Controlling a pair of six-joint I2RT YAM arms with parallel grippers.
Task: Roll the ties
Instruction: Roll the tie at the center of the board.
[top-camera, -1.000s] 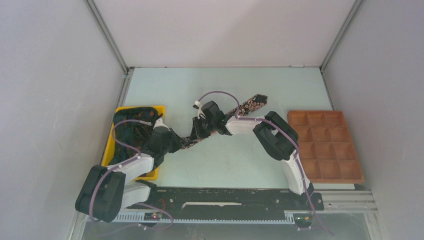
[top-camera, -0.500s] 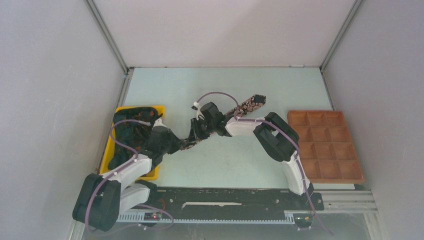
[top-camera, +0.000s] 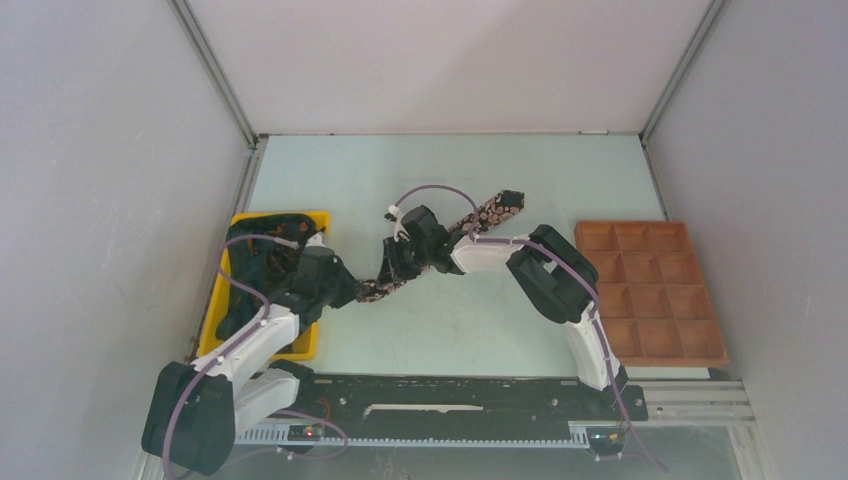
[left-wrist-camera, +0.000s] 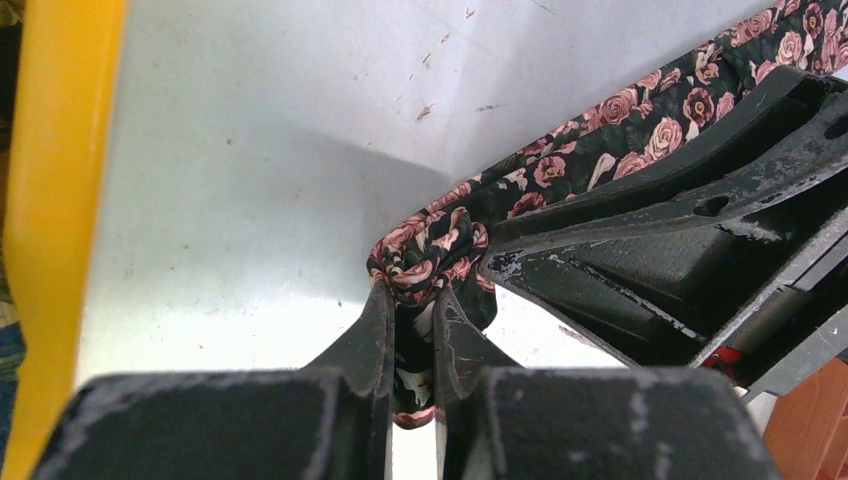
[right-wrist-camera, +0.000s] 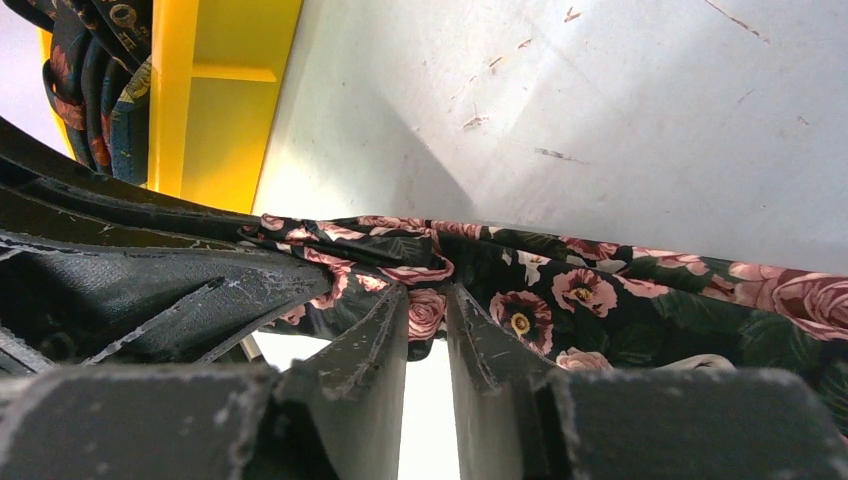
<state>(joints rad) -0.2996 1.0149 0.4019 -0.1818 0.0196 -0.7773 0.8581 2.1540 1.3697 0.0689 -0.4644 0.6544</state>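
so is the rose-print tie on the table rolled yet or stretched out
Stretched out, not rolled: the long black rose-print fabric tie runs diagonally across the pale table; only its near end is bunched.

My left arm (top-camera: 250, 340) reaches from its near-left base away and to the right, the wrist pointing toward the middle. My right arm (top-camera: 565, 285) rises from the near-right base, bends at a bulky elbow and stretches left. The two grippers sit just beside each other at centre. The left gripper (left-wrist-camera: 412, 345) has its jaws nearly together, pinching the tie (left-wrist-camera: 440, 240). The right gripper (right-wrist-camera: 427, 335) has a slightly wider gap and nips the same tie.
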